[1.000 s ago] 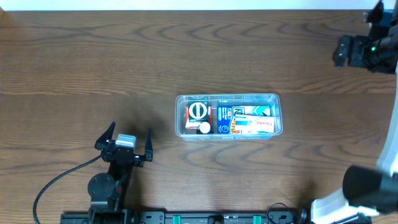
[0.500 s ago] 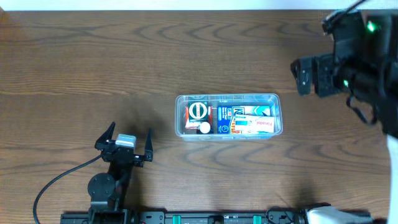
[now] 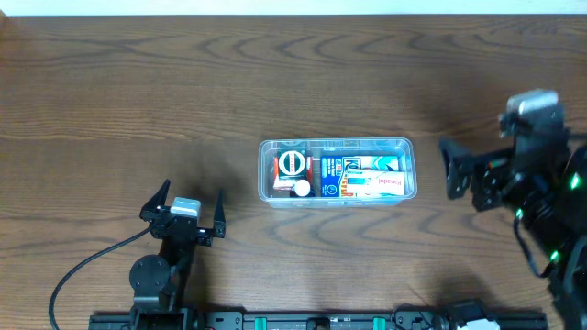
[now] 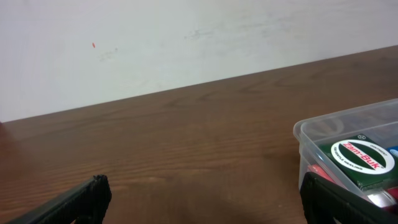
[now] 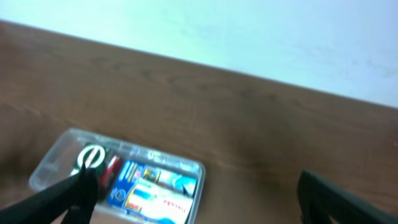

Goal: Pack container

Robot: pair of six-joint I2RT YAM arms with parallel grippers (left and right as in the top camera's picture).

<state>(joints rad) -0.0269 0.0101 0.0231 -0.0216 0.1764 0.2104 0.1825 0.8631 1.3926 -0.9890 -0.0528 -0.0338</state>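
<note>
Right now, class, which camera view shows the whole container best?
Overhead: the container lies whole and sharp. The left wrist view catches only one corner; the right wrist view shows it blurred.

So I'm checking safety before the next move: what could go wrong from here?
The open right claw is high up, off to the right of the clear plastic rectangular tub; a careless sweep might shove it. The green pack with a round white label seems to lie near rim height in the left wrist view, so a nudge could tip it out.
</note>
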